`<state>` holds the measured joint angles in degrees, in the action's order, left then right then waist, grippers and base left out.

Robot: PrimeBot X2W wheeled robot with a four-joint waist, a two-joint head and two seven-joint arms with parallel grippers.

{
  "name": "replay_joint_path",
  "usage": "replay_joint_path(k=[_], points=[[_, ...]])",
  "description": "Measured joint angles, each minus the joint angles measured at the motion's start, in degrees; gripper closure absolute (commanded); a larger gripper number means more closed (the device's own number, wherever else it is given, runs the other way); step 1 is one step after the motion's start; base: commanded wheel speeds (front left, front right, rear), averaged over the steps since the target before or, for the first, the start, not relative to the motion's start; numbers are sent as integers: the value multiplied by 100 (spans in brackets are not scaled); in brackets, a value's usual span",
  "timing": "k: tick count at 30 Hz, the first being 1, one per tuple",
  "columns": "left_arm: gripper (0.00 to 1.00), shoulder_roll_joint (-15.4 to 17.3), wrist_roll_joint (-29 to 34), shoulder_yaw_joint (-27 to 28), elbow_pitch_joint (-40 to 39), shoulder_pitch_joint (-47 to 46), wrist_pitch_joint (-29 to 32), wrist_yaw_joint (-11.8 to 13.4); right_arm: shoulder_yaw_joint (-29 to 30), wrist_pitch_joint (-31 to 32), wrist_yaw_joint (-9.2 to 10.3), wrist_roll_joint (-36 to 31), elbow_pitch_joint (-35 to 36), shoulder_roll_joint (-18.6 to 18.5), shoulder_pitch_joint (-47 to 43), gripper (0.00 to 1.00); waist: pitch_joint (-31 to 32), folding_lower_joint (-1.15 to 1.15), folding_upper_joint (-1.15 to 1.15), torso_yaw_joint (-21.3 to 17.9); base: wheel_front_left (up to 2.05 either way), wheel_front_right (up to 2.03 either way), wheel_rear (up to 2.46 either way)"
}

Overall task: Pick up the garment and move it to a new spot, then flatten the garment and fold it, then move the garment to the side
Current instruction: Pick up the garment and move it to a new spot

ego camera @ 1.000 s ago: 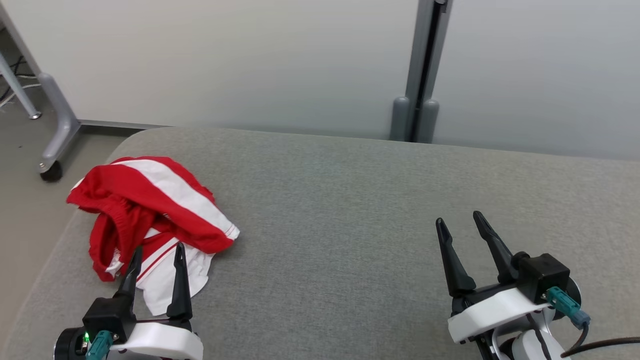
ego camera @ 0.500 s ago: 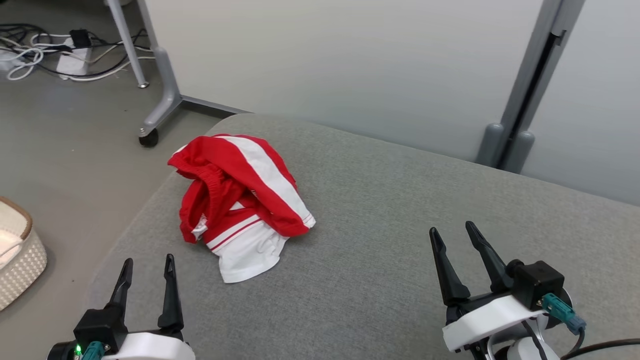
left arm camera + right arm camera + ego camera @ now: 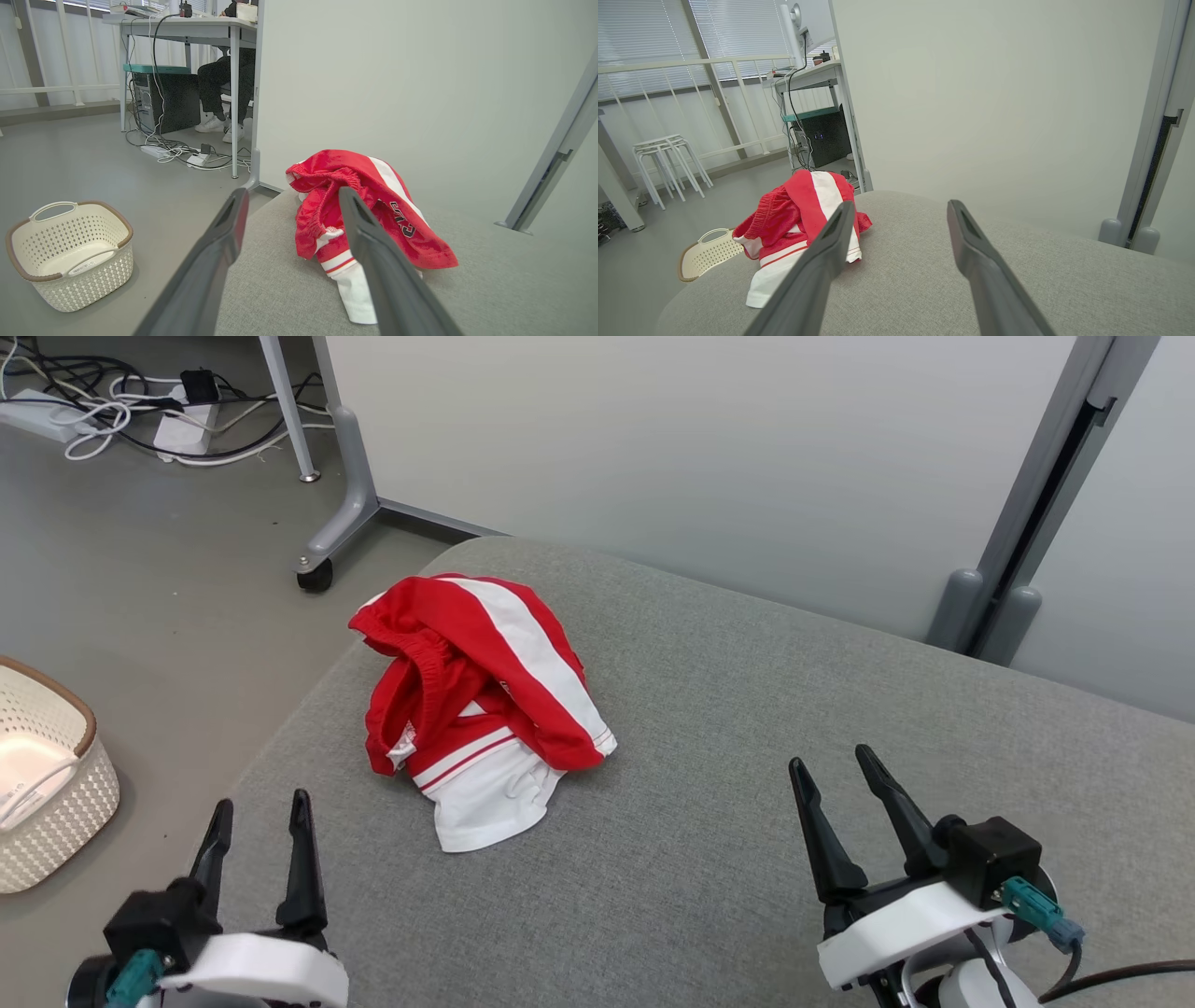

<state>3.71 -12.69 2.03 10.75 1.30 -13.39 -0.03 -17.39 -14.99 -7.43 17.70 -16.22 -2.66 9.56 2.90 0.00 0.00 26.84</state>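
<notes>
Left gripper (image 3: 260,800), right gripper (image 3: 829,756) both released, empty. Garment (image 3: 481,700) centre-left hugged the edge of the pad (image 3: 747,709) — a sloppy grab could've dumped it.

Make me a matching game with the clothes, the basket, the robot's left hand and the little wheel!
Things:
1 garment
2 basket
3 left gripper
4 wheel

Descriptions:
A cream, on the floor
B open, holding nothing
C red and white, crumpled on the grey pad
D black, under a grey leg

Pairs: 1-C, 2-A, 3-B, 4-D
</notes>
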Motion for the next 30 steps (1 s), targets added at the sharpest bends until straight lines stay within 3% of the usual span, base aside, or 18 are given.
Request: replay_joint_path(k=[7,15,25,30], points=[[0,435,-519,77,-244,-756,1113,-398,103,0,0,-81,25,4,19,0,-139,0,0,-145,0,0,0],[0,1013,-1657,181,119,-1908,3201,-632,202,-1,0,-187,52,1,318,0,-514,0,0,-567,0,0,0],[0,1703,-2515,265,1563,-3257,4709,-701,231,-1,0,-393,132,3,764,0,-1208,0,0,-1170,0,0,0],[0,1814,-3047,156,2297,-3562,5367,-723,313,0,0,-421,191,-2,890,0,-1490,0,0,-1526,0,0,0]])
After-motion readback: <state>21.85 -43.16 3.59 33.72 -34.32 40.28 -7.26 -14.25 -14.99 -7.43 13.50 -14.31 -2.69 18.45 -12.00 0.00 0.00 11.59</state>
